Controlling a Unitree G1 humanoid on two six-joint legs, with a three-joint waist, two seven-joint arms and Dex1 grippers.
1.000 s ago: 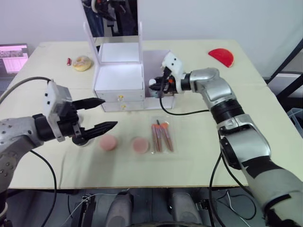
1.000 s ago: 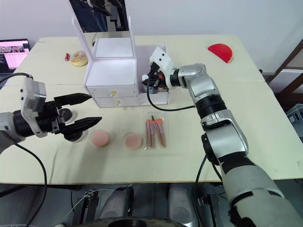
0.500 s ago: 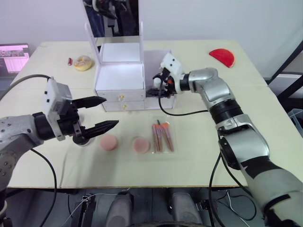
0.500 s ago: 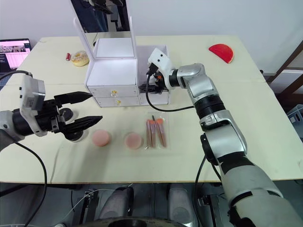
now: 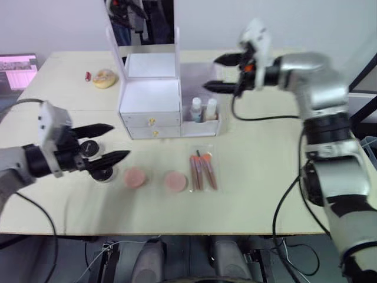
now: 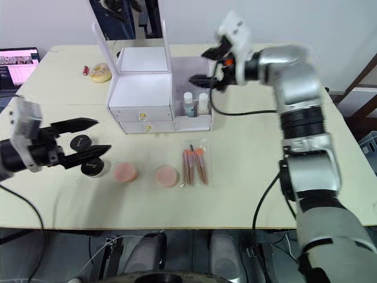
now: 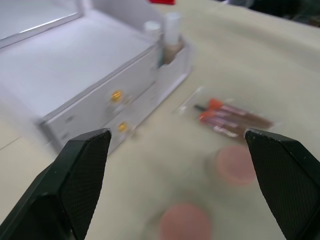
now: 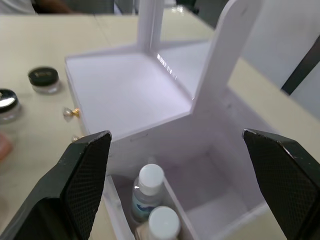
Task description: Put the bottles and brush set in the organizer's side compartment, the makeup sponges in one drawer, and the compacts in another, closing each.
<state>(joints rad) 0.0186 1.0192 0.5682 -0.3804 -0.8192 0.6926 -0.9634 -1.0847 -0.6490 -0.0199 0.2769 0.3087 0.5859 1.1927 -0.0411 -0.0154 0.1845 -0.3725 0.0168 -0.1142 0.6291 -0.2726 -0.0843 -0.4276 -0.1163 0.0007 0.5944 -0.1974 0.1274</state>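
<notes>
Brush set (image 5: 202, 171): flat clear sleeve, probably light, slippery; pinch by edge. Right tool (image 5: 219, 73), left tool (image 5: 107, 142): wide open, empty.

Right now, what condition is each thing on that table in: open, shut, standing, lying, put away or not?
Left gripper: open, empty.
Right gripper: open, empty, above the organizer.
Organizer: both drawers shut.
Two bottles: upright in the side compartment.
Brush set: flat on the table.
Two sponges: on the table.
Compacts: lids on, on the table.
</notes>
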